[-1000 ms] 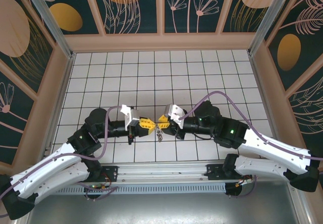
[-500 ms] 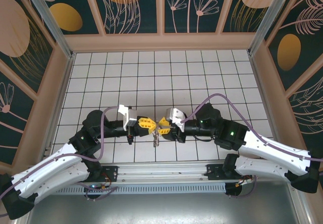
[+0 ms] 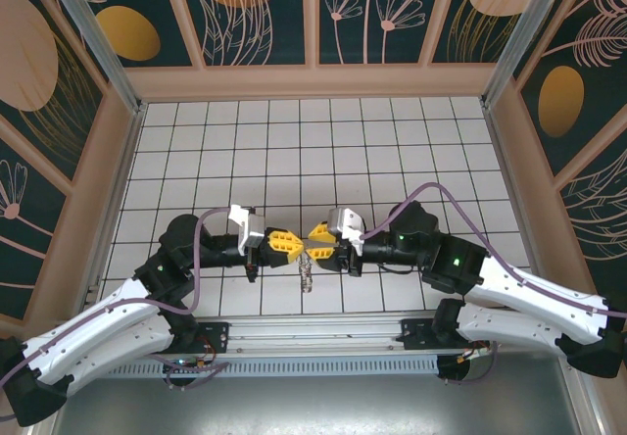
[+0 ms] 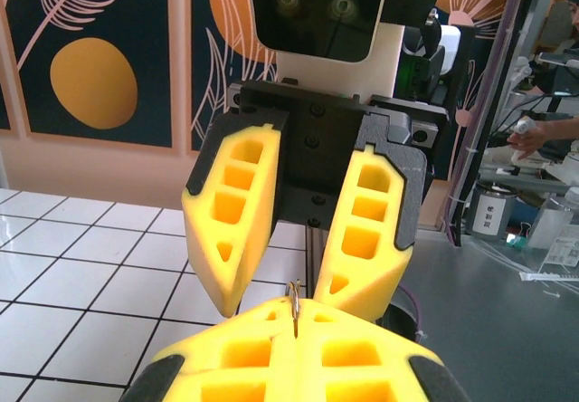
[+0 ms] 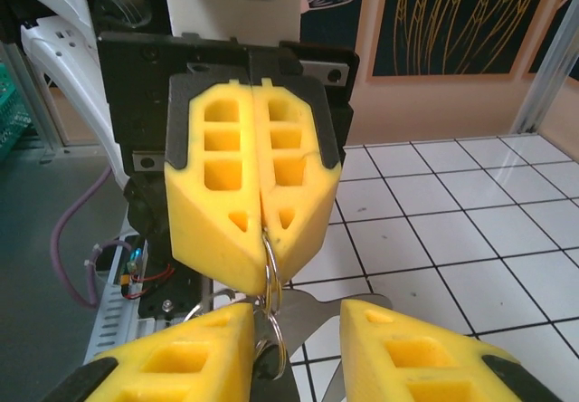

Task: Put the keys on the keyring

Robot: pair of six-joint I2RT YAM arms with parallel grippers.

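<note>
Left gripper (image 3: 292,244) at near centre, jaws clamped flat on the thin metal keyring (image 5: 270,271), keys (image 3: 306,278) hanging just below the ring between both grippers, right gripper (image 3: 315,241) nose to nose with it, jaws partly apart, straddling the ring.
</note>
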